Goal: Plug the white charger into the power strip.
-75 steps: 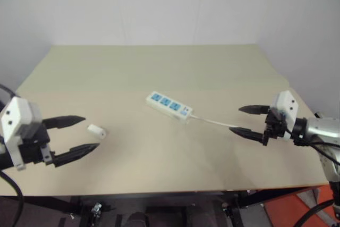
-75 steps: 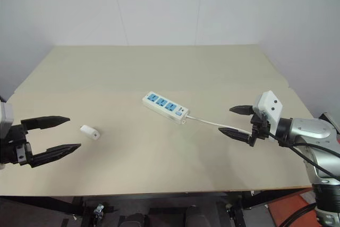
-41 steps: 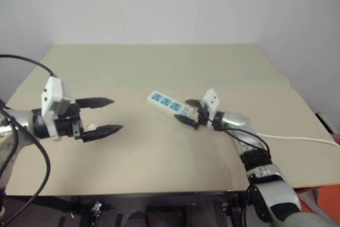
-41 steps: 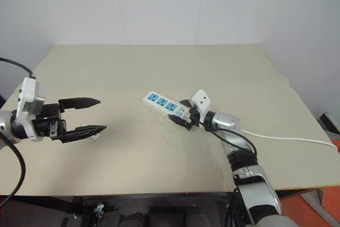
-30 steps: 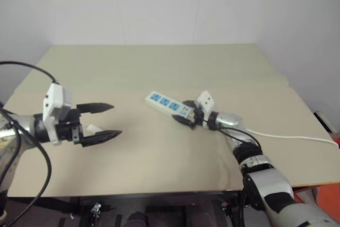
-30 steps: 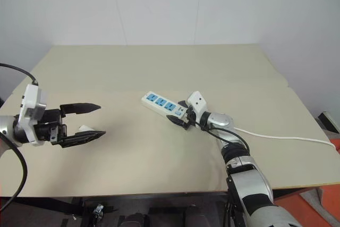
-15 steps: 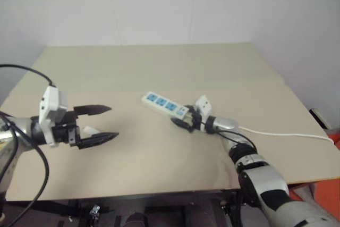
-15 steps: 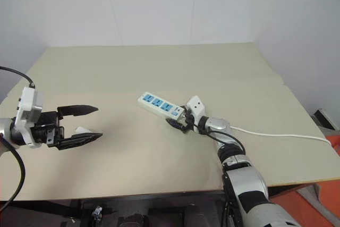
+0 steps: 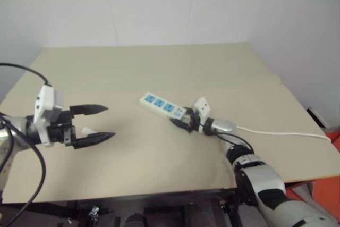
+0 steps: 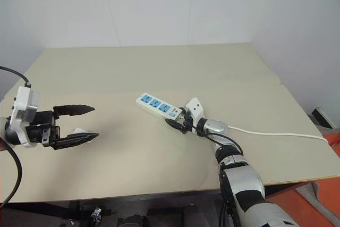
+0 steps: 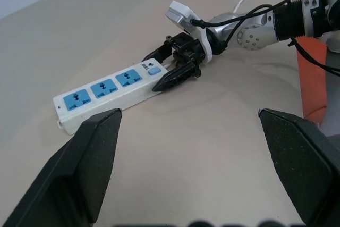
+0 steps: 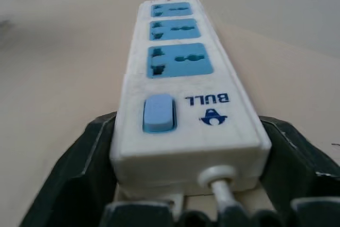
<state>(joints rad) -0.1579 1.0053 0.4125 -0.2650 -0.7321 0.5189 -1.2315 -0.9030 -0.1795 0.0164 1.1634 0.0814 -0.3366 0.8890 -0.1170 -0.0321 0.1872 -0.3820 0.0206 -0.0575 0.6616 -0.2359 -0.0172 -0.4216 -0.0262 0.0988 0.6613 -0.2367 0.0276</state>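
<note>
The power strip (image 9: pixel 161 106), a white bar with three blue sockets, lies aslant at mid-table. My right gripper (image 9: pixel 179 120) grips its switch end, where the cord leaves. In the right wrist view one black finger (image 12: pixel 87 158) presses each side of the power strip (image 12: pixel 178 104). The white charger (image 10: pixel 79 131) lies on the table at the left, partly hidden behind the lower finger of my left gripper (image 9: pixel 110 122). That gripper hangs open above it, holding nothing and pointing toward the strip.
The strip's thin white cord (image 9: pixel 281 132) trails right, off the table's right edge (image 9: pixel 313 131). An orange object (image 9: pixel 329 200) sits below the table's right corner. Bare beige tabletop (image 9: pixel 149 67) stretches behind the strip.
My right gripper came in from the table's right edge, closed around the strip's cord end and sank markedly. My left gripper moved over the charger, then stayed put. The camera shifted a little.
</note>
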